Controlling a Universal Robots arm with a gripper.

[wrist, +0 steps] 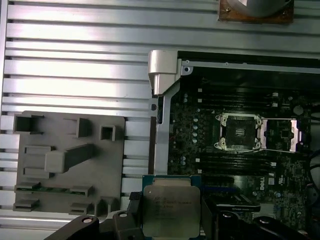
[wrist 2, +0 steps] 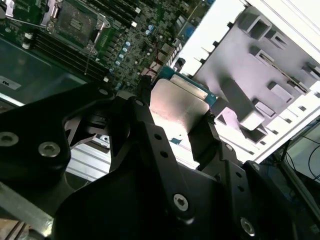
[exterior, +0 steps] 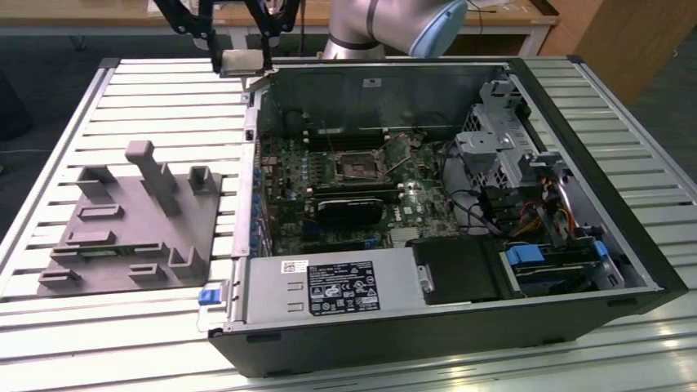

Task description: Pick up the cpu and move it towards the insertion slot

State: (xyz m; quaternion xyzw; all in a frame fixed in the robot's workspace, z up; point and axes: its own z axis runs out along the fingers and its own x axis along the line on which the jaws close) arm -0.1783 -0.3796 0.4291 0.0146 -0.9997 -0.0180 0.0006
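The cpu (exterior: 241,60) is a flat silver square held in the air above the slatted table, just outside the open case's far corner on the exterior view's left. My gripper (exterior: 241,51) is shut on it, with black fingers (wrist: 133,206) pressing on two opposite edges. Both wrist views show the chip (wrist 2: 177,102) (wrist: 170,210) clamped between the fingers. The insertion slot (exterior: 357,167) is a square socket with a dark centre and a silver bracket on the green board inside the case, also seen in both wrist views (wrist: 239,131) (wrist 2: 75,25). The chip is well apart from it.
The black computer case (exterior: 610,245) lies open on its side, with its metal wall rim (wrist: 162,75) between the chip and the board. A grey fixture block (exterior: 130,220) with upright posts sits on the slatted table (exterior: 163,98) at the exterior view's left. Cables and drive cages fill the case's right side.
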